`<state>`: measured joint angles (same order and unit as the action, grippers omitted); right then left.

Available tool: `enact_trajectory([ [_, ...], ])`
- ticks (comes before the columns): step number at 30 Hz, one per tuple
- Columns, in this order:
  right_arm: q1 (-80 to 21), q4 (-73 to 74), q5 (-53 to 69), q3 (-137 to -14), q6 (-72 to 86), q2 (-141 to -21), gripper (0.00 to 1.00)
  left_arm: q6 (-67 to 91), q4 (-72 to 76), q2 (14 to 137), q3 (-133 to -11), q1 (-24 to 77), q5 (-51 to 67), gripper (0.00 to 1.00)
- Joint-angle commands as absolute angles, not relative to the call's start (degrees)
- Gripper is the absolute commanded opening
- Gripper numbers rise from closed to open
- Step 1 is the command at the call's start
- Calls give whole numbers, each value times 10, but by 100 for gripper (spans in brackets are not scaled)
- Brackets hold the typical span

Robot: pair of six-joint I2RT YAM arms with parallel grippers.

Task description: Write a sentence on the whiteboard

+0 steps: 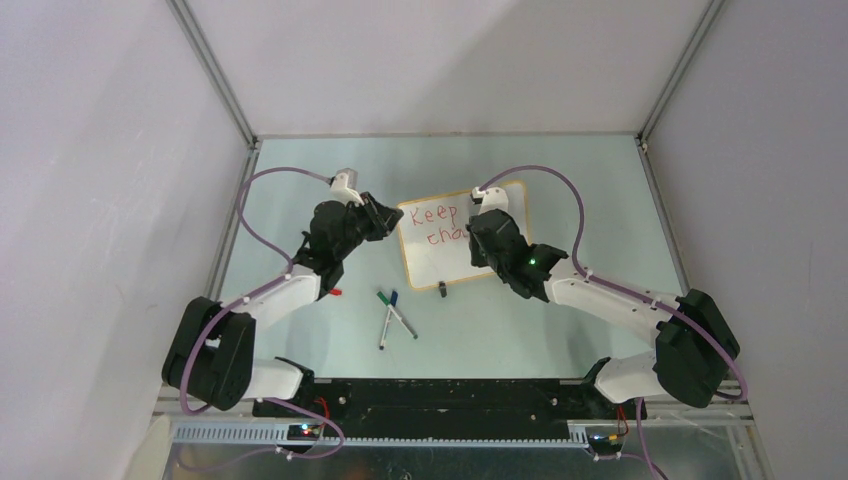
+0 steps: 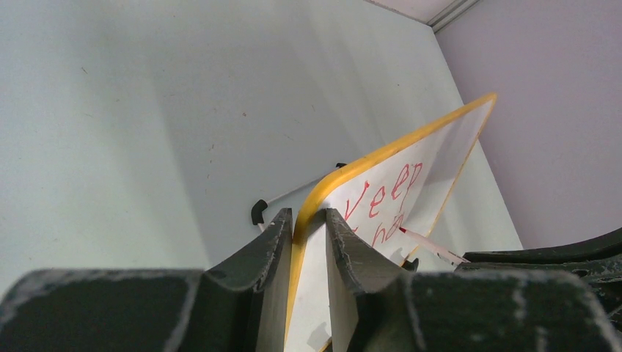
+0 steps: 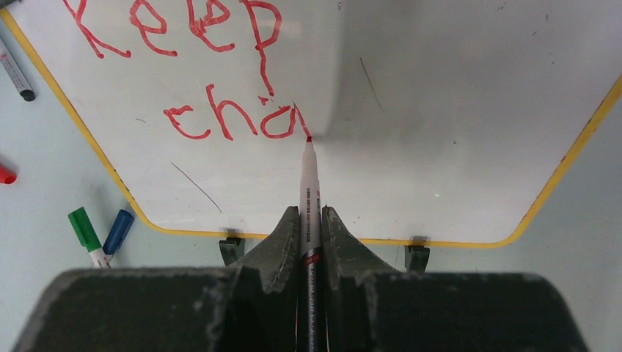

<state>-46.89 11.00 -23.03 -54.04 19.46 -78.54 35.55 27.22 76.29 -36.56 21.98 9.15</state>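
Right wrist shows right gripper [image 3: 308, 214] clamping marker [image 3: 308, 170] at sentence [image 3: 224, 121]; left wrist shows left gripper [image 2: 308, 217] pinching whiteboard [image 2: 440, 158].

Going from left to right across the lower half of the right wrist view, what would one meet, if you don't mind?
Small red piece → green-capped marker → blue-capped marker → black clip foot → red marker → second clip foot.

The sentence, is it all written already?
No, the sentence on the whiteboard reads only "Keep cha", the marker at its end.
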Motion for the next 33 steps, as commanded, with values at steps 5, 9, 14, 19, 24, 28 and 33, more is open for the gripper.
enact_trajectory([
  [5,-481,60,-233,-532,184,-715,0,351,288,743,-370,218,84,26],
  [9,-478,32,-242,-512,180,-692,0,353,288,743,-370,218,83,27],
  [14,-470,25,-243,-511,178,-701,0,357,283,741,-369,218,70,29],
  [19,-467,20,-246,-511,177,-712,0,357,280,742,-369,218,69,29],
  [24,-467,13,-251,-511,177,-721,0,356,277,745,-373,218,73,29],
  [28,-472,6,-257,-512,173,-729,0,356,277,747,-374,218,75,29],
  [33,-473,8,-262,-511,174,-725,0,358,278,744,-371,218,67,29],
])
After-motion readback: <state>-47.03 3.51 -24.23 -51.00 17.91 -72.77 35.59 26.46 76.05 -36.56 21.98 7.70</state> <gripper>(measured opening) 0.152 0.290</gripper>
